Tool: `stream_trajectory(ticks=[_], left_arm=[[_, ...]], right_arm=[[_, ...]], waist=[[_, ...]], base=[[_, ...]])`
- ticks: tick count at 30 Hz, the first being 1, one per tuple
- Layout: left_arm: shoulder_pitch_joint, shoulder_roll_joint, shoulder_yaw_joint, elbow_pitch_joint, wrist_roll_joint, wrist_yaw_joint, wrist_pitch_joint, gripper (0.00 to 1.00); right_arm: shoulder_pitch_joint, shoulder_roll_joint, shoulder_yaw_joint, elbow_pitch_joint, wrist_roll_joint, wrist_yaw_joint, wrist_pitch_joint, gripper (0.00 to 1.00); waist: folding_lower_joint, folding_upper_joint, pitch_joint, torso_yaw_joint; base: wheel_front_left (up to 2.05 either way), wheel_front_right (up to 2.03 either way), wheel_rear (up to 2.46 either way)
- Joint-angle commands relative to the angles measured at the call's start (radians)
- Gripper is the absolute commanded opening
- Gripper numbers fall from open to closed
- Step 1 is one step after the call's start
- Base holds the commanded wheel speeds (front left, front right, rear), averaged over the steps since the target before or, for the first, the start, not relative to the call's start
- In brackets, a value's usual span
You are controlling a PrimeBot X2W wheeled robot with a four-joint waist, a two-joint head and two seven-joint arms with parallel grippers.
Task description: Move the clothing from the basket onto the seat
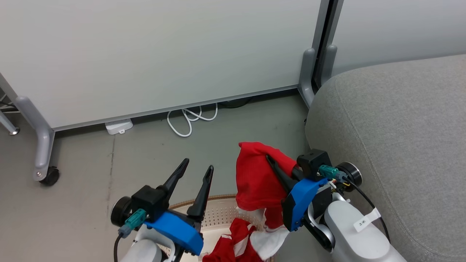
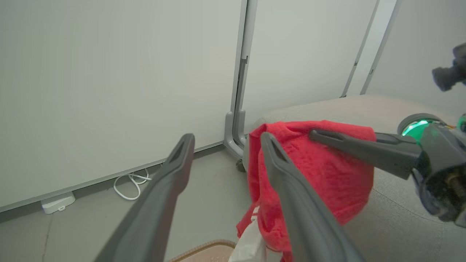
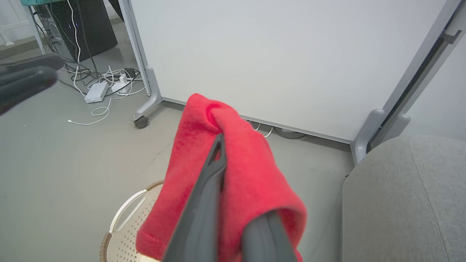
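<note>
The right claw (image 1: 271,160) pinches a red garment (image 1: 255,178) and holds it in the air above the far right part of the basket (image 1: 218,214). Its 2 dark fingers are pressed together with the fabric folded over their tips. In the right wrist view the cloth (image 3: 233,174) drapes over both sides of the right claw (image 3: 219,140), and 1 finger is buried under the fold. The lower end of the garment hangs down toward the basket, where white trim shows.

A second garment (image 1: 233,243), red with white stripes, lies in the basket at the bottom edge of the head view. The basket stands on the grey floor (image 1: 145,156), just beside the seat (image 1: 400,127). The lifted garment hangs near the seat's rounded corner, but it is not over the cushion.

The left claw (image 1: 198,163) is spread wide and holds nothing. It hovers above the basket's left side, just beside the hanging cloth. In the left wrist view its fingers (image 2: 291,189) stand apart, with the red garment (image 2: 327,174) behind the right 1.

A white partition panel (image 1: 145,54) on castors stands behind, with a white cable (image 1: 189,122) looped on the floor beneath it.
</note>
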Motion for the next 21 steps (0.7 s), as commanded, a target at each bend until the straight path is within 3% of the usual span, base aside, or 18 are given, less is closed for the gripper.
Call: stream_trajectory(ticks=[1, 13, 21], left_arm=[[0.034, -0.001, 0.024, -0.008, 0.020, -0.006, -0.003, 1.00], [0.142, -0.054, 0.159, -0.044, 0.122, -0.028, -0.003, 1.00], [0.152, -0.077, 0.169, -0.031, 0.146, -0.034, -0.003, 1.00]], right_arm=[[0.017, -0.002, -0.007, -0.010, -0.002, 0.000, 0.001, 0.00], [0.059, -0.008, -0.053, -0.048, -0.016, 0.000, 0.017, 0.00], [0.071, -0.007, -0.063, -0.070, -0.021, 0.000, 0.028, 0.00]], waist=[[0.0000, -0.0001, -0.001, 0.001], [0.0000, -0.0001, -0.008, 0.005], [0.0000, -0.0001, -0.015, -0.024]], base=[[0.00, 0.00, 0.00], [0.00, 0.00, 0.00], [0.00, 0.00, 0.00]])
